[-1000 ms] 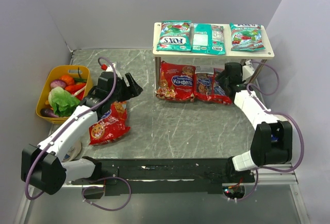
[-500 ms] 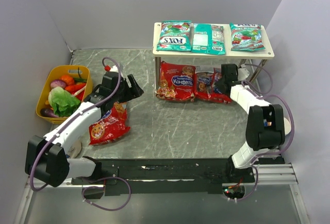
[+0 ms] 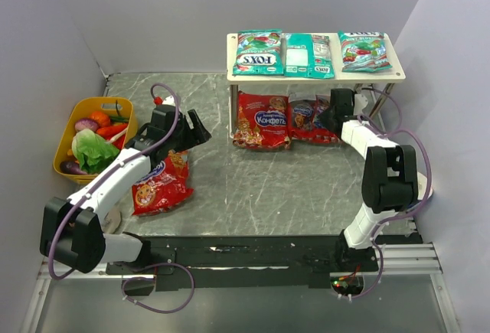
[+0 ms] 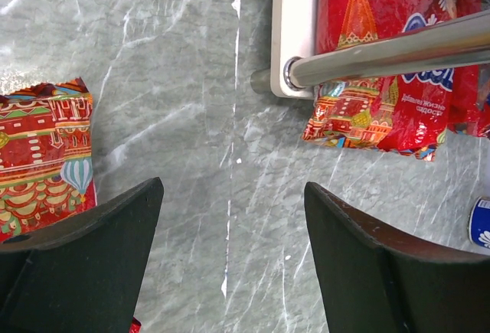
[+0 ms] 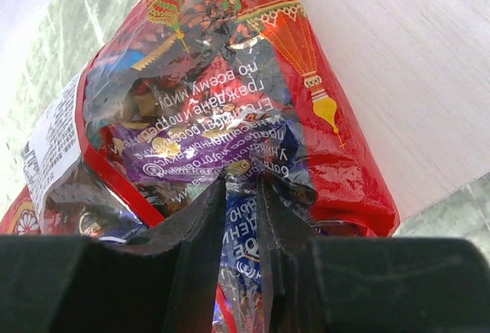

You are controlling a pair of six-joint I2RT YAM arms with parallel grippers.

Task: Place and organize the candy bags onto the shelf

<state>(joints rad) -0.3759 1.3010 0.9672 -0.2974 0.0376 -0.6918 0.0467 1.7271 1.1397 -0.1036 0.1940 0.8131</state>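
The shelf [image 3: 398, 74] stands at the back with three teal-green candy bags [image 3: 259, 52] side by side on its top board. On the lower board lie a red bag [image 3: 260, 120] and a second red bag [image 3: 305, 117]. My right gripper [image 3: 331, 119] is shut on that second bag's right edge, which shows crumpled between the fingers in the right wrist view [image 5: 230, 111]; my right gripper [image 5: 241, 184] is at the pale lower board [image 5: 413, 80]. A third red bag [image 3: 161, 184] lies flat on the table, also at the left in the left wrist view [image 4: 42, 157]. My left gripper [image 3: 197, 129] hovers beside it, open and empty [image 4: 233, 187].
A yellow tub of toy vegetables [image 3: 96, 135] sits at the left wall. The shelf's metal leg [image 4: 383, 53] and lower board corner [image 4: 295, 27] lie ahead of the left gripper. Walls close in on the left, back and right.
My right gripper has moved down and closed on the red bag. The left gripper has barely moved.
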